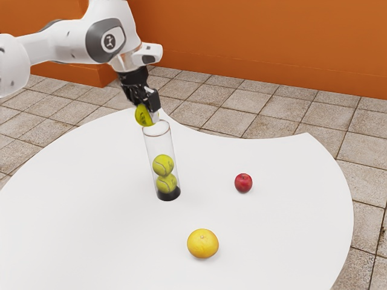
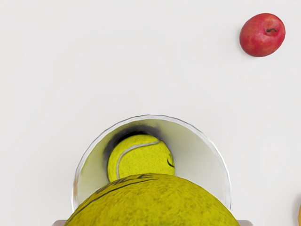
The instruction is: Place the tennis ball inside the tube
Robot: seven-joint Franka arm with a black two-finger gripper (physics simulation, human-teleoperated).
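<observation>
Grasping tennis ball [image 1: 143,116] in fingers [image 1: 147,113], with tube [image 1: 159,145] just below, slightly toward exterior view's right; probably nudge over, then lower.

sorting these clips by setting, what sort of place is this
It looks like a plain indoor room, perhaps a patio-like one, rendered in simulation: an orange wall stands behind, grey stone-like tiles cover the floor, and a white table with a curved edge stands on them.
</observation>
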